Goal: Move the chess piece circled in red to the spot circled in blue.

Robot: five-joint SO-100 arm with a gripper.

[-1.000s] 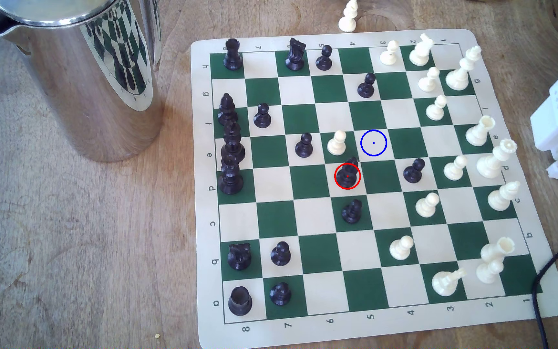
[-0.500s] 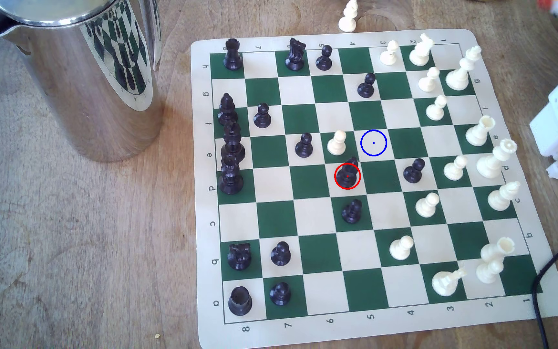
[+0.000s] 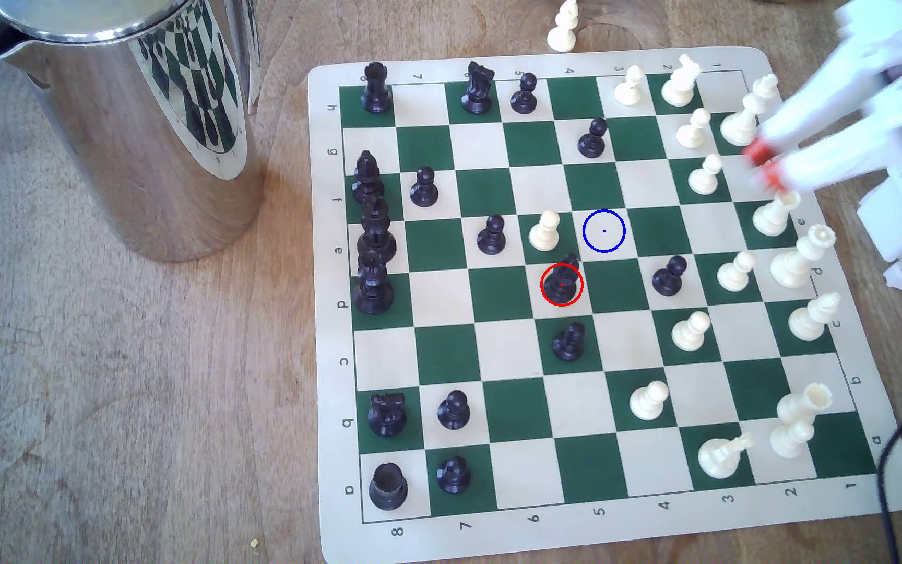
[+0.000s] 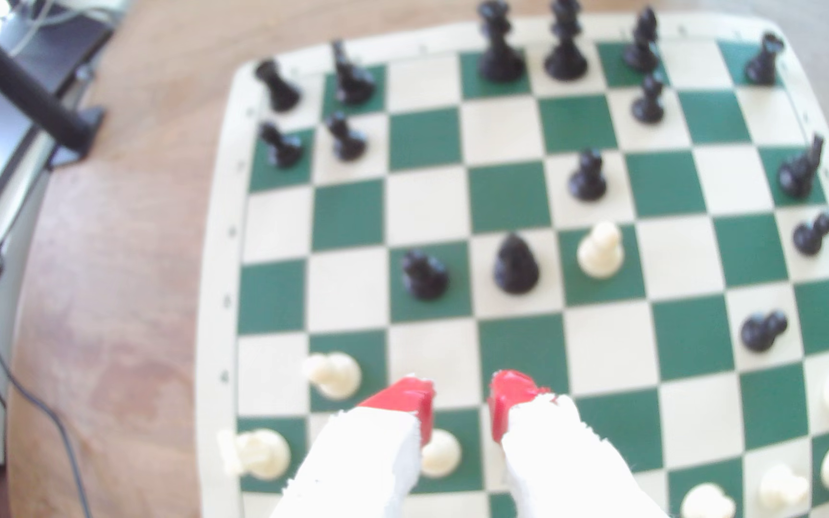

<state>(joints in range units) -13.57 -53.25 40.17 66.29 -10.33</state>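
Observation:
The chess piece [image 3: 561, 282], small and glossy black, stands on a cream square inside the red ring, mid-board. In the wrist view the chess piece [image 4: 514, 264] stands between a black pawn [image 4: 425, 274] and a white pawn [image 4: 599, 249]. The spot [image 3: 604, 231], a cream square with a blue ring and centre dot, lies bare one square diagonally away, beside the white pawn [image 3: 544, 230]. My gripper [image 3: 765, 164] is blurred, hanging above the white pieces at the exterior view's right, far from the piece. The gripper [image 4: 460, 406] is open, its red fingertips [image 4: 412, 401] apart with nothing between them.
A tall steel jug [image 3: 129, 125] stands on the wooden table at the exterior view's left. A white bishop [image 3: 562, 30] stands off the board at the back. Under my gripper stand a white king [image 3: 744, 116], pawn [image 3: 705, 174] and rook [image 3: 774, 212]. A black cable [image 3: 888, 461] runs past the board's right corner.
My gripper has swung in from the exterior view's upper right and now hangs over the board's right side. No chess piece has moved.

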